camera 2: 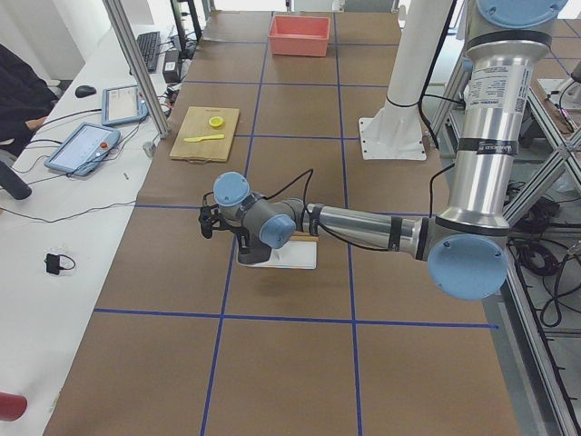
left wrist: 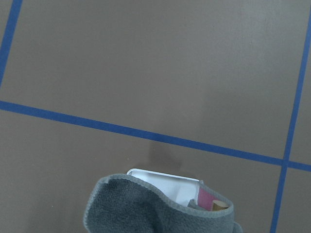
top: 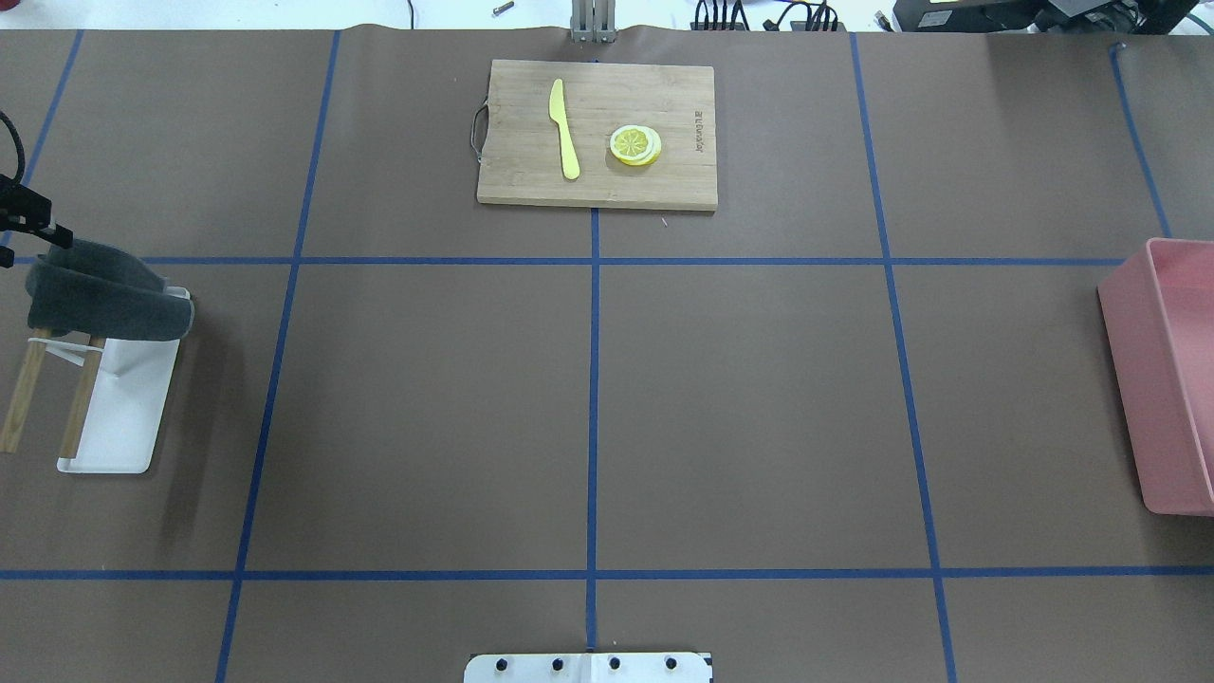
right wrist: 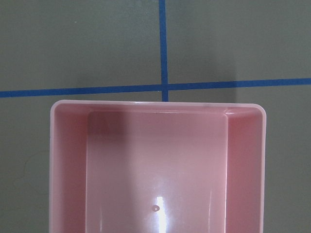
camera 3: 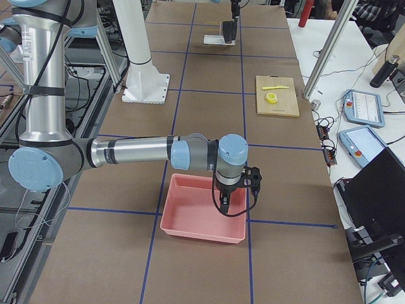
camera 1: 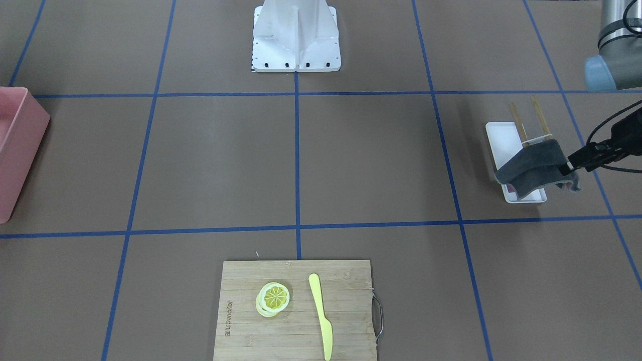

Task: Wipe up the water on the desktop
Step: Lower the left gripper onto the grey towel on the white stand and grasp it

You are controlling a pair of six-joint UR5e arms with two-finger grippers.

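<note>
The desktop (top: pixel 759 398) is a matte brown surface with blue tape lines; I see no water on it in any view. A dark grey cloth (camera 1: pixel 531 168) hangs over a small wooden rack (camera 1: pixel 539 118) that stands on a white tray (camera 1: pixel 504 140) at the robot's far left. My left gripper (camera 1: pixel 568 168) is at the cloth's outer edge and is still closing, not yet shut on it. The left wrist view shows the cloth (left wrist: pixel 146 208) just below the camera. My right gripper (camera 3: pixel 223 204) hovers over a pink bin (camera 3: pixel 202 234); I cannot tell whether it is open or shut.
The pink bin (top: pixel 1171 379) sits at the robot's far right and holds nothing, as the right wrist view (right wrist: pixel 68 165) shows. A bamboo cutting board (top: pixel 597 185) at the far edge carries a yellow knife (top: pixel 564 128) and lemon slices (top: pixel 634 145). The robot's white base (camera 1: pixel 296 40) stands mid-table.
</note>
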